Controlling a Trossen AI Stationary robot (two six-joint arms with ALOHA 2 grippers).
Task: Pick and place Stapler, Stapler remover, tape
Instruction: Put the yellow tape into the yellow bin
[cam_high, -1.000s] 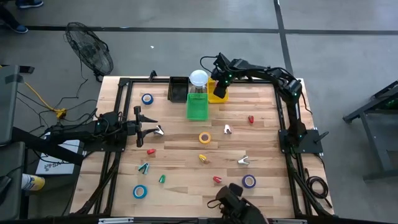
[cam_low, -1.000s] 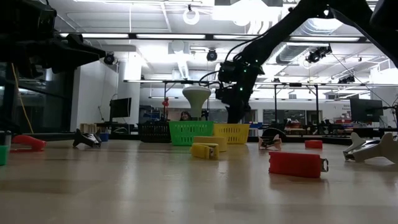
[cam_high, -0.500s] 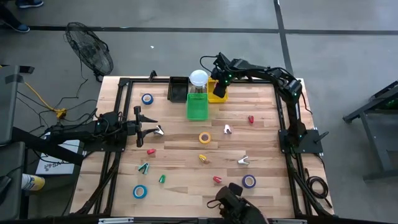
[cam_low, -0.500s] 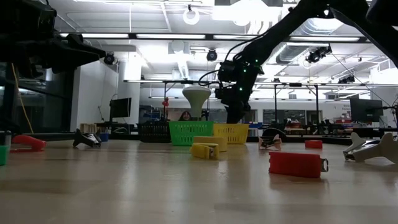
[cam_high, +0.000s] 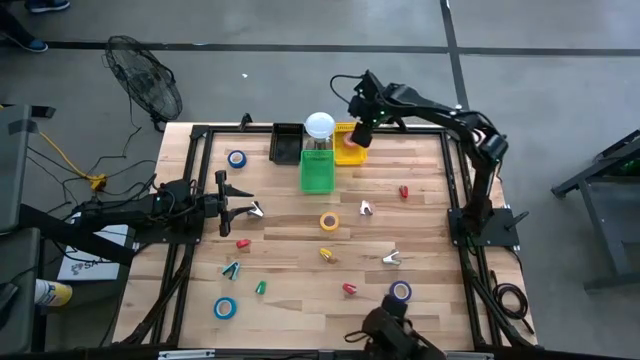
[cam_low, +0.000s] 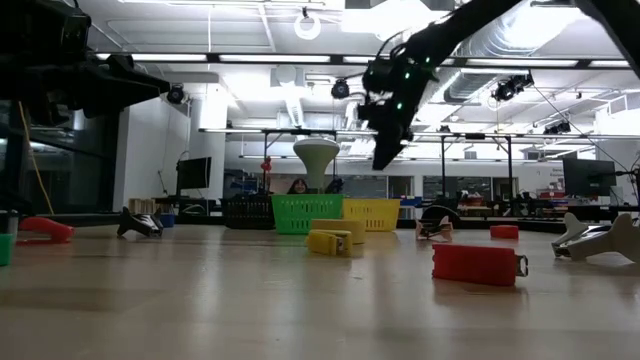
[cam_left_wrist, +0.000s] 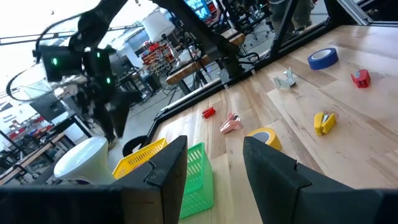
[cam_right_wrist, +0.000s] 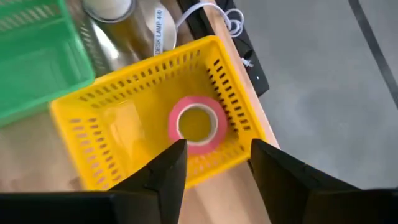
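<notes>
Green basket (cam_high: 318, 172) and jar (cam_high: 319, 126) stand left of yellow basket (cam_high: 346, 146).

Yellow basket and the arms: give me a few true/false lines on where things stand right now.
1. A pink tape roll lies inside the yellow basket. True.
2. The right gripper is shut on the pink roll. False: its fingers are apart, above the basket, holding nothing.
3. The green basket stands beside the yellow one. True.
4. The left gripper is over the yellow basket. False: it waits at the table's left side, empty.
5. The yellow tape roll is in the green basket. False: it lies on the table.
</notes>
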